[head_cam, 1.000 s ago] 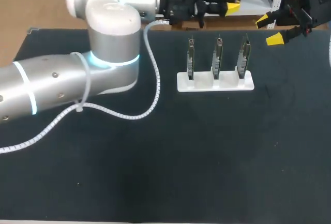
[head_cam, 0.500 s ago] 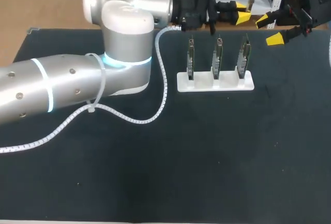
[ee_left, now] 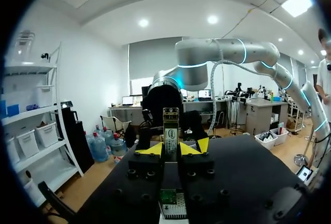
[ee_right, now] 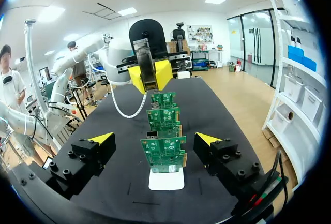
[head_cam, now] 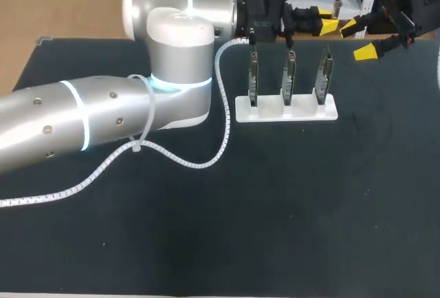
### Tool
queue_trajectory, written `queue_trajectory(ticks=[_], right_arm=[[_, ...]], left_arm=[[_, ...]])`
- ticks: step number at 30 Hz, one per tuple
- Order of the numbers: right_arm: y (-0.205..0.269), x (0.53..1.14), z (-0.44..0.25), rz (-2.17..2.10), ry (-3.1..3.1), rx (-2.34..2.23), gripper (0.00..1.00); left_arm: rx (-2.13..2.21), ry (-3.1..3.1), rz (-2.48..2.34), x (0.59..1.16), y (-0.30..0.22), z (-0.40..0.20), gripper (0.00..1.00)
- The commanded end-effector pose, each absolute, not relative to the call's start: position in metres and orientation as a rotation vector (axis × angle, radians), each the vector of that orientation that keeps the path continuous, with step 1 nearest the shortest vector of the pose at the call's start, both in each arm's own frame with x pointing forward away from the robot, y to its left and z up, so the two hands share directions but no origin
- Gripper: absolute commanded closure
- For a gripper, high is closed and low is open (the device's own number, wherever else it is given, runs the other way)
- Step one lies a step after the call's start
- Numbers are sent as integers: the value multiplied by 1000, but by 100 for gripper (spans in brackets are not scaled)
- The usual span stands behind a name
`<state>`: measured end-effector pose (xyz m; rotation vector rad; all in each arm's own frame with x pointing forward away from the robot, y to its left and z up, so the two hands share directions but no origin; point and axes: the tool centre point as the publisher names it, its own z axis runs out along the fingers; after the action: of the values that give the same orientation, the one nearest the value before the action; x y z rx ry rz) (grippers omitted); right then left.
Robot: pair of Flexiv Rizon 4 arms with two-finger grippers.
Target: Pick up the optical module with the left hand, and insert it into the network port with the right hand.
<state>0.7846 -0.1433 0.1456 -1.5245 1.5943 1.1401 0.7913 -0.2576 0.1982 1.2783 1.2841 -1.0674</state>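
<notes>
Left gripper (head_cam: 321, 24), head view: it sits over the table's (head_cam: 206, 243) far edge, just behind the white stand (head_cam: 287, 111) that carries three upright circuit boards (head_cam: 289, 76). The right gripper (head_cam: 358, 39) hangs near the far right corner.

Left wrist view: the yellow tips are clamped on the optical module (ee_left: 170, 133), which projects ahead of them.

Right wrist view: its fingers (ee_right: 101, 140) are spread wide with nothing between them — boards ahead, module beyond.

Treat the pick-up as done. Handover to the right gripper and insertion into the network port — not discernible here — are outstanding.
</notes>
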Motion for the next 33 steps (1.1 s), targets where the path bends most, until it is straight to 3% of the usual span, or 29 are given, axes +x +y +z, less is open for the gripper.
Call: queue_trajectory(ticks=[1, 33], right_arm=[[-143, 782, 146, 1132, 1596, -1522, 0], [-143, 782, 146, 1132, 1596, -1522, 0]], left_arm=[[1259, 1291, -1055, 790, -251, 195, 100], [1277, 1362, -1123, 774, -258, 168, 100]])
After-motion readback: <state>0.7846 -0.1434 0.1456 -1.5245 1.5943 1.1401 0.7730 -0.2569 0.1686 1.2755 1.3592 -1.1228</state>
